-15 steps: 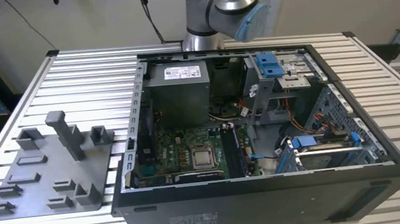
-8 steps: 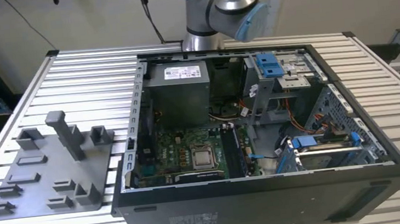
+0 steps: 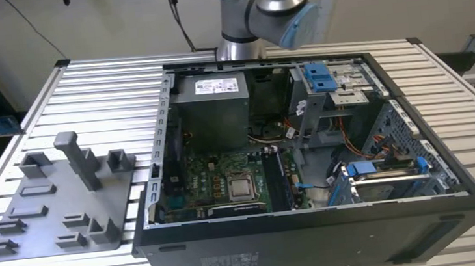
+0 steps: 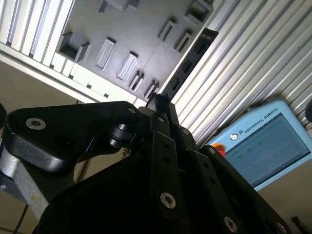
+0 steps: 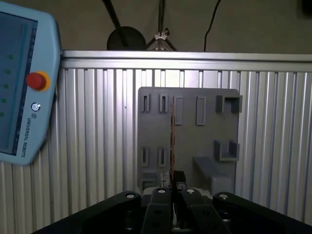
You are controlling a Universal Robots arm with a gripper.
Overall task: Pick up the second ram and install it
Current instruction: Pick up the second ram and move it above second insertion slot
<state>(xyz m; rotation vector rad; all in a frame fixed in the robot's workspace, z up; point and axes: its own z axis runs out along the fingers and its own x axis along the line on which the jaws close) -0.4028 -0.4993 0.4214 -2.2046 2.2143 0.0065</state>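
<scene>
Ram [image 5: 172, 141]: thin stick, judged light, stiff and fragile, clamped edge-on by one end in the end effector [image 5: 173, 189], over the grey fixture [image 5: 187, 141]; best gripped on its flat faces, clear of contacts.

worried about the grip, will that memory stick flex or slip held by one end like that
Probably stiff: in the first wrist view the memory stick runs dead straight out of the gripper, no sag. Likely light, being so thin edge-on. Pinched at one end only, it could pivot if bumped.
</scene>
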